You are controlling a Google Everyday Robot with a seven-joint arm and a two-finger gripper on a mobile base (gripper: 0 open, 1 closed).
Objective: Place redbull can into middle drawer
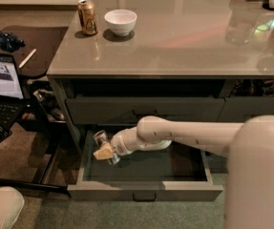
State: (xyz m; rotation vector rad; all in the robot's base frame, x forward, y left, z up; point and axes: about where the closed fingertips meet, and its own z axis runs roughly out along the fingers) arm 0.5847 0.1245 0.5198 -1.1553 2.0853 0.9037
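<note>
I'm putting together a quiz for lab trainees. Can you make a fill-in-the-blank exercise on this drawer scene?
1. The end effector grips the redbull can at the laptop end of the ____ middle drawer.
2. On the counter, the gold can stands beside a white ____.
3. The top drawer, just above the middle drawer, is ____.

Missing words: open; bowl; shut.

High frontal view, end effector [106,150] over drawer [174,191]
</note>
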